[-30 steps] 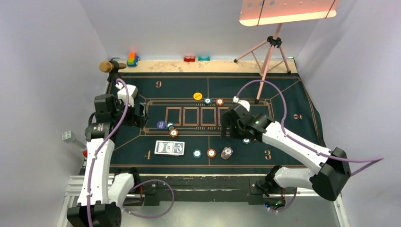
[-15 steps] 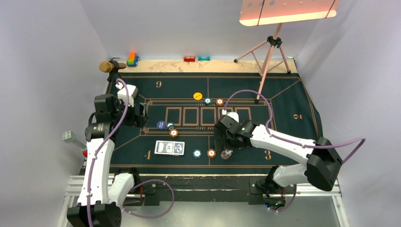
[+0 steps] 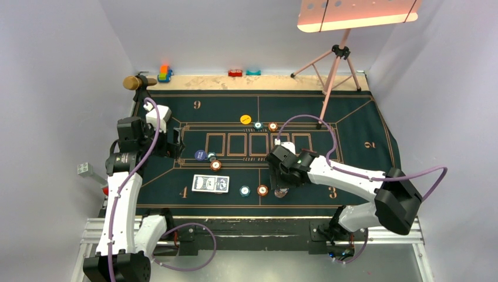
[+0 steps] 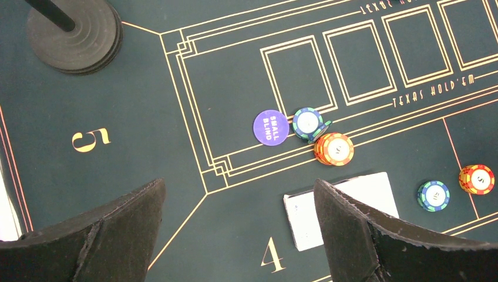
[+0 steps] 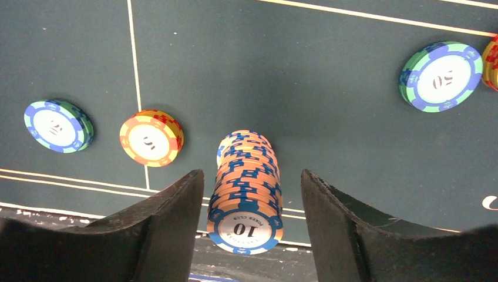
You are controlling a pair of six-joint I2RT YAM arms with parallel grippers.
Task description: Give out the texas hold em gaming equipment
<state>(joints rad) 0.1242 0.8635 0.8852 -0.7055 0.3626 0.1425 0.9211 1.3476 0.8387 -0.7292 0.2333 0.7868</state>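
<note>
Chip stack, tall, orange-and-blue, stands near the front edge of the green mat, between the fingers of the right hand. That hand is part-open with gaps both sides and grips nothing. Step: grasping the stack. Next: close squarely, lift without toppling. Left hand is wide open, empty.

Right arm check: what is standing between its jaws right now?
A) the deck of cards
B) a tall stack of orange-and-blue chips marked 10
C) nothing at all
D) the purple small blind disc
B: the right wrist view shows the tall chip stack, its top chip marked 10, standing between the right jaws.
</note>
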